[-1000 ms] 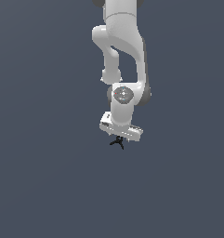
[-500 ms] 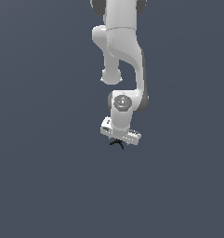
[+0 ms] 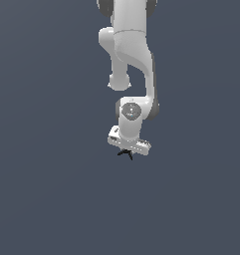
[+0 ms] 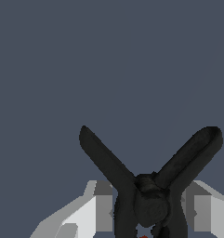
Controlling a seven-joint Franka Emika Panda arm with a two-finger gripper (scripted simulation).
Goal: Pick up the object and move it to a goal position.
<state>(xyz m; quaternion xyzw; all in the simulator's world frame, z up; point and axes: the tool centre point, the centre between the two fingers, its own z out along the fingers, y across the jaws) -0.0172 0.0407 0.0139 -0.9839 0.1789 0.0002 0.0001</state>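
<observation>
Now almost unchanged in exterior view vs. the previous picture. Gripper (image 3: 126, 152) clamped on black clamp (image 3: 125, 154), w/ white fingers (image 4: 92, 211) pressed on both sides of its body (image 4: 150, 204). Prongs splayed in a V below hand. Red dot barely visible.

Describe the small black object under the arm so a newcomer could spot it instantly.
Follow the white arm down to its tool. Just beneath sits the black clamp, between the tool's white fingers. It is the only dark thing there, tiny, with splayed prongs.
</observation>
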